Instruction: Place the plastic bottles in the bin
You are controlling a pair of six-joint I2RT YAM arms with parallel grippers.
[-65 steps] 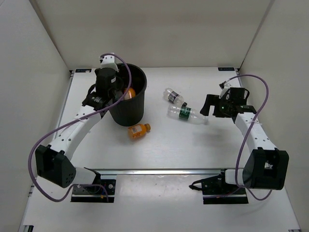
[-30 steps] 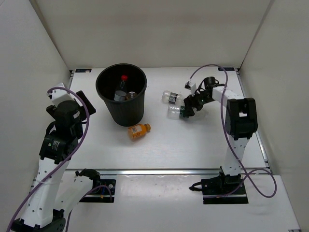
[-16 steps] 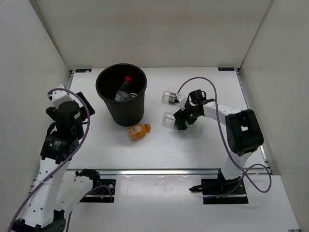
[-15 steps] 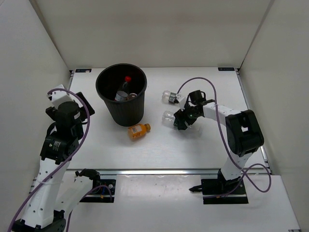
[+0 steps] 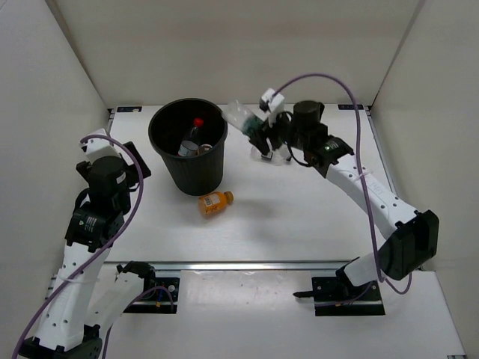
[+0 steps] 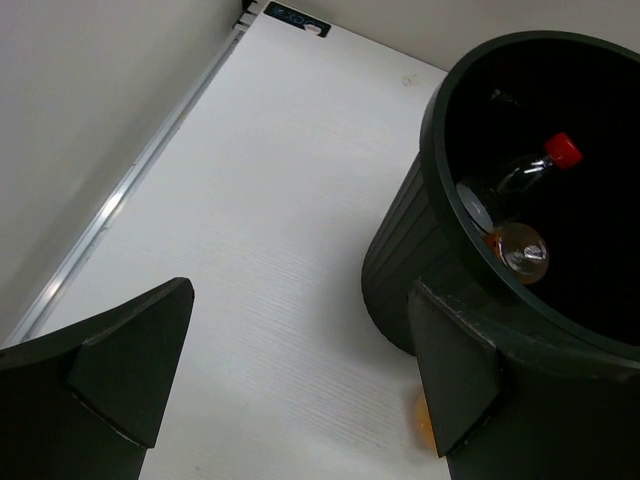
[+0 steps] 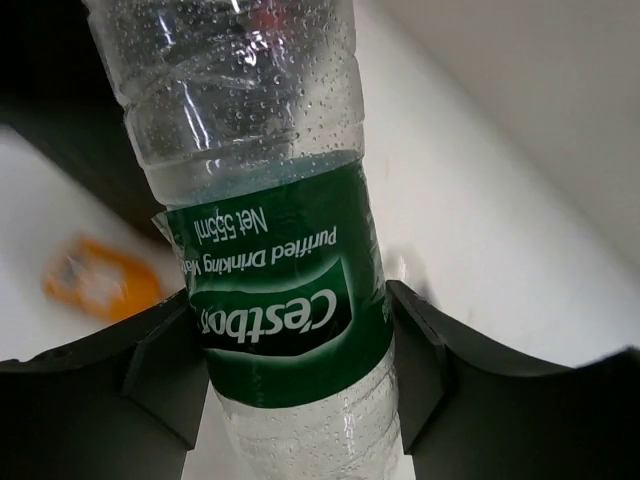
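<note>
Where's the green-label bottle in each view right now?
Top external: green-label bottle upper centre, held by the right gripper beside the bin.
Left wrist: not in it.
Right wrist: fills the centre.
Shared landmark: the bin, at right in left wrist, dark blur upper left in right wrist.

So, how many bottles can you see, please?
5: red-capped bottle and orange bottle in the bin; second orange bottle on the table; green-label bottle in the right gripper; clear bottle on the table near it. Bin may hide more.

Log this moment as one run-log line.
right gripper: holds green-label bottle by bin | left gripper: open | orange bottle: on table
</note>
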